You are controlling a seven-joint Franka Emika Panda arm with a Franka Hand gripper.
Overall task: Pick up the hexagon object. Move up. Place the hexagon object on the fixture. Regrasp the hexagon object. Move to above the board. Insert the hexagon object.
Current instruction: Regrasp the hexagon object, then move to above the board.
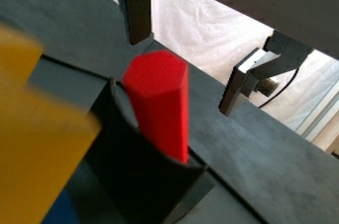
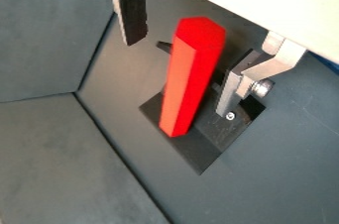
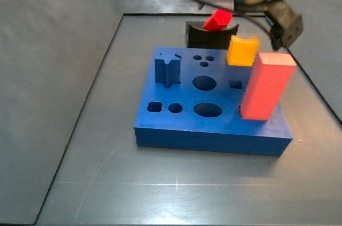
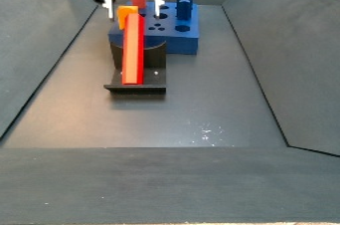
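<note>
Hexagon object (image 4: 133, 48) leaning upright in the fixture (image 4: 138, 82), its foot on the base plate. Gripper (image 2: 185, 50) above, fingers (image 2: 133, 15) spread clear of the rod on either side, pinching nothing. Board (image 3: 211, 110) just behind the fixture, carrying a yellow block (image 3: 242, 50), a red-orange block (image 3: 269, 87) and a blue peg (image 3: 166, 70). Open bench floor (image 4: 200, 110) toward 6 o'clock in a side view.

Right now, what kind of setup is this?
Likely a lab peg-insertion test cell: a dark walled tray floor, a blue board with shaped holes, and a red hexagon object propped on the fixture, with the gripper open around it.
</note>
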